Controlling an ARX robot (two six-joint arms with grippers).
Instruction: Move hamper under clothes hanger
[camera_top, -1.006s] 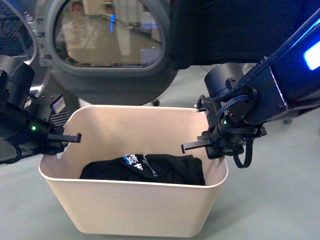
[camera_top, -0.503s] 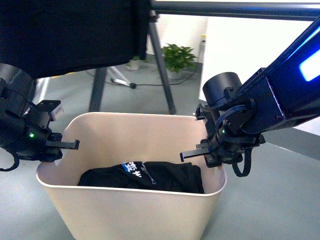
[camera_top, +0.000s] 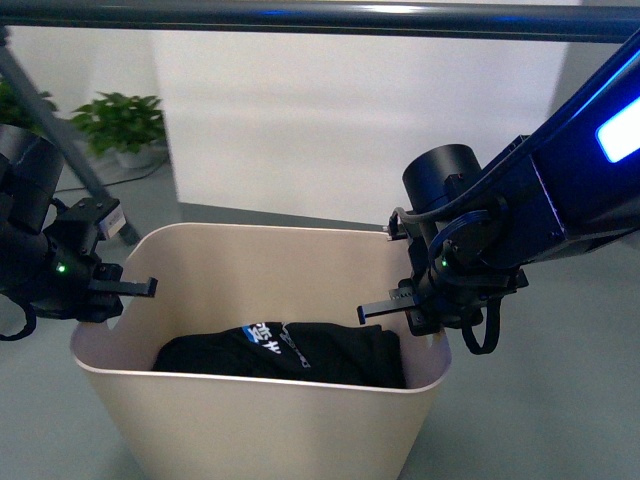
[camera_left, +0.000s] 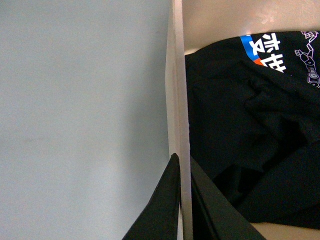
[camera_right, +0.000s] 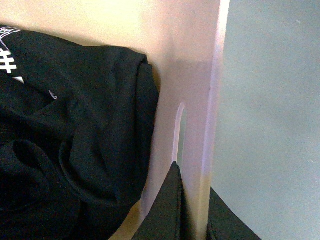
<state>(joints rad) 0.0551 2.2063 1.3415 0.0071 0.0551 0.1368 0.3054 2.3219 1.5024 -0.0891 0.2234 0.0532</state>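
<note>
The beige hamper (camera_top: 270, 430) fills the lower middle of the front view and holds a black printed garment (camera_top: 290, 350). My left gripper (camera_top: 105, 295) is shut on its left rim. My right gripper (camera_top: 425, 310) is shut on its right rim. The clothes hanger's dark round bar (camera_top: 300, 15) runs across the top, above the hamper, and one slanted leg (camera_top: 60, 150) shows at far left. In the left wrist view my left gripper (camera_left: 182, 162) pinches the thin wall (camera_left: 179, 100). In the right wrist view my right gripper (camera_right: 192, 177) clamps the wall just beside the slot handle (camera_right: 181, 130).
A white wall panel (camera_top: 350, 130) stands behind the hamper. A potted plant (camera_top: 120, 125) sits on the floor at back left, near the rack's leg. Grey floor (camera_top: 560, 400) lies around the hamper, and also shows as grey floor (camera_left: 80, 100) in the left wrist view.
The background has slid left: a round machine door, then hanging dark cloth and rack legs, have given way to the bar and white wall. Both grippers kept hold of the hamper.
</note>
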